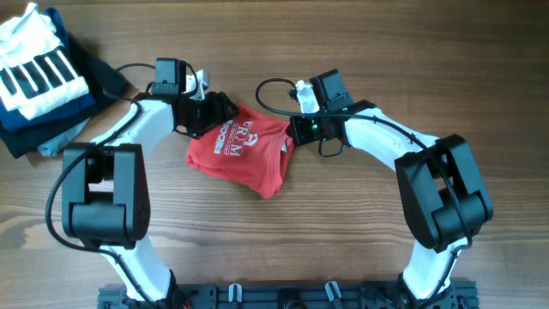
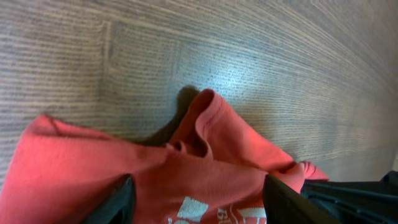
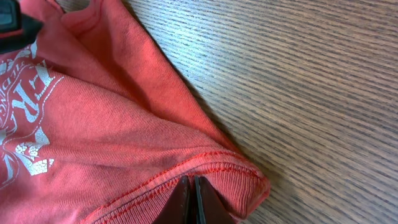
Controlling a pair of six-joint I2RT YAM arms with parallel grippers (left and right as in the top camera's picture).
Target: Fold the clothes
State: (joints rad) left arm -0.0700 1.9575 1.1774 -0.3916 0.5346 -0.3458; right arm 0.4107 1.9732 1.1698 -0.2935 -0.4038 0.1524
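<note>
T-shirt (image 1: 244, 154) lies bunched up mid-frame; my right gripper (image 3: 191, 199) is pinched on its hem, left gripper (image 2: 199, 193) spread wide over it.

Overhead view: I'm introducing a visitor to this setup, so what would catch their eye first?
The crumpled red T-shirt with white lettering lies in the middle of the table. Both arms meet at it: the left gripper open at its left edge, the right gripper pinching its right hem. A white black-striped garment sits on navy clothes at the far-left corner.
</note>
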